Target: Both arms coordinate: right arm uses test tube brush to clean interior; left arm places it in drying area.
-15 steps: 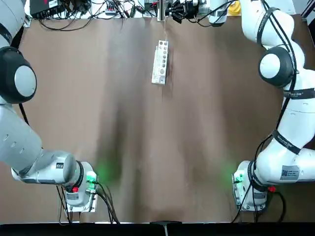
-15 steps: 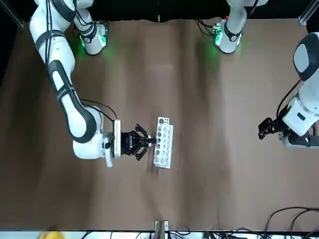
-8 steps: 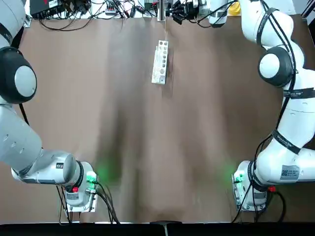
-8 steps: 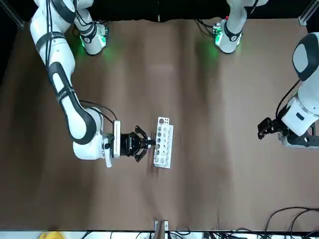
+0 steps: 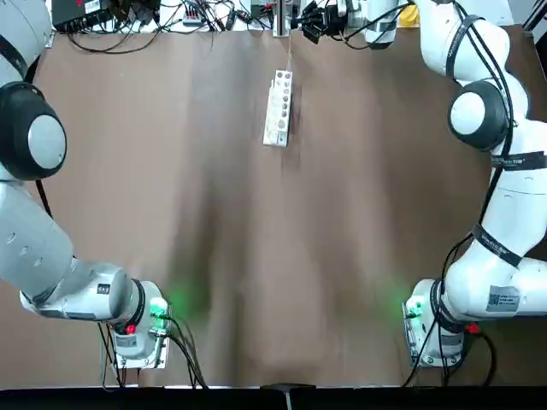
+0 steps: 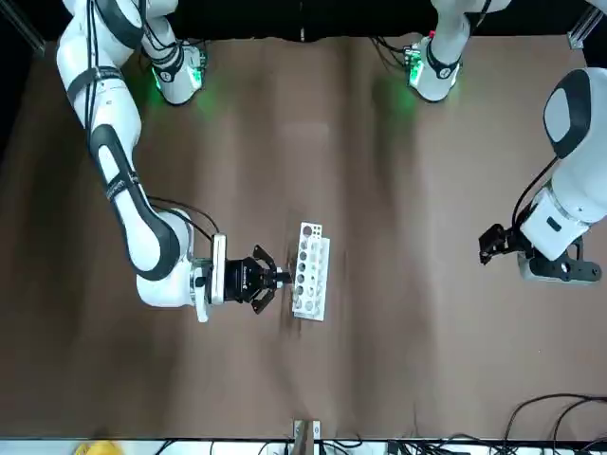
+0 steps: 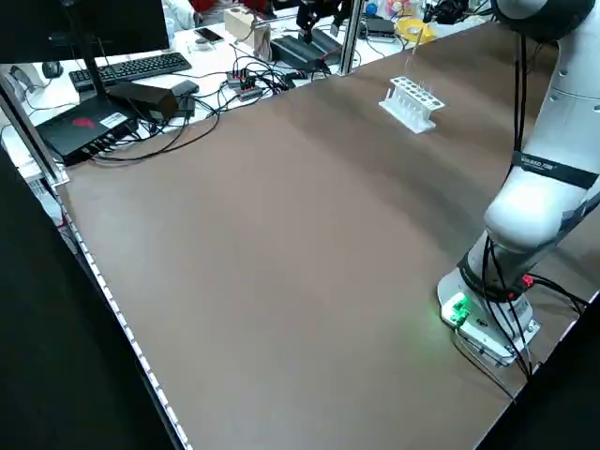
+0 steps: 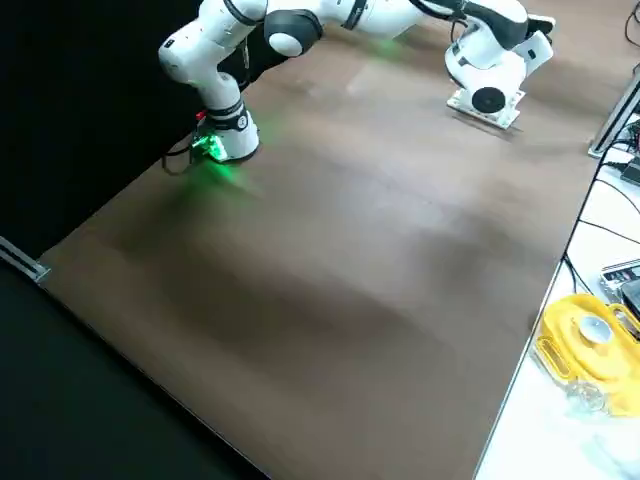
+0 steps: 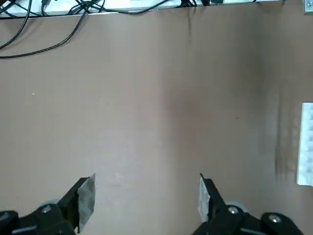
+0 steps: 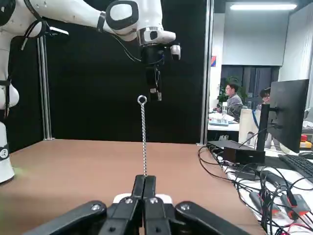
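Note:
In the right wrist view my right gripper (image 10: 144,188) is shut on the test tube brush (image 10: 143,142), a thin twisted-wire stick with a loop at its far end that stands upright, crosswise to the fingers. Seen from the front, that gripper (image 6: 276,281) is level beside the white rack (image 6: 310,269), a little apart from it, with its fingers pointing at the rack. The rack (image 5: 279,108) lies near the table's far middle. My left gripper (image 6: 489,244) hangs off to the side, well away from the rack, and is open with nothing between its pads (image 9: 86,201).
Cables and electronics (image 5: 171,13) line the table's far edge. A keyboard (image 7: 141,67) and black boxes sit on the bench beyond. A yellow object (image 8: 590,345) lies off the table's edge. People sit at a desk (image 10: 232,100) in the background.
My right gripper has drawn back slightly from the rack with the brush still in it. The left arm has shifted a little toward the table's middle.

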Available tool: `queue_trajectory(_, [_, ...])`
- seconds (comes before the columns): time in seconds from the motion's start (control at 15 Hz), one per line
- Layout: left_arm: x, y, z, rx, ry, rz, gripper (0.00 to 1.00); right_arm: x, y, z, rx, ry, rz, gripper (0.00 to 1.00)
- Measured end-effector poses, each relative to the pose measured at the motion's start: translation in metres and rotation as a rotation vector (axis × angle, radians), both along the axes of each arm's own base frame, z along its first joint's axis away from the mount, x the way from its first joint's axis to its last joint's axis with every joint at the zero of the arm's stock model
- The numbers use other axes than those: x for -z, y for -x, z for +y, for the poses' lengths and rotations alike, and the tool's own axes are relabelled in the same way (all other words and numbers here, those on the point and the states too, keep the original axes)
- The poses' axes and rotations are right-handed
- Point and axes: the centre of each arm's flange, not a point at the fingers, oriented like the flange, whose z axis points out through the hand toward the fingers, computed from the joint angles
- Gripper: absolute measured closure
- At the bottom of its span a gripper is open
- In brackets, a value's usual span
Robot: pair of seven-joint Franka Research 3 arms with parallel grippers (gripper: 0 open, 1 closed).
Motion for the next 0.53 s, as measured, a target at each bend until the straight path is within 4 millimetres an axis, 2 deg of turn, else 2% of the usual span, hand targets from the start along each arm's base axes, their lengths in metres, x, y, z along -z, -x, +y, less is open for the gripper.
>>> queue_trajectory(0.53, [0.0015, 0.0002, -0.0048, 0.008, 0.0, 0.002, 0.0, 0.0047, 0.0009, 0.0034, 0.007, -0.011, -0.022, 0.98])
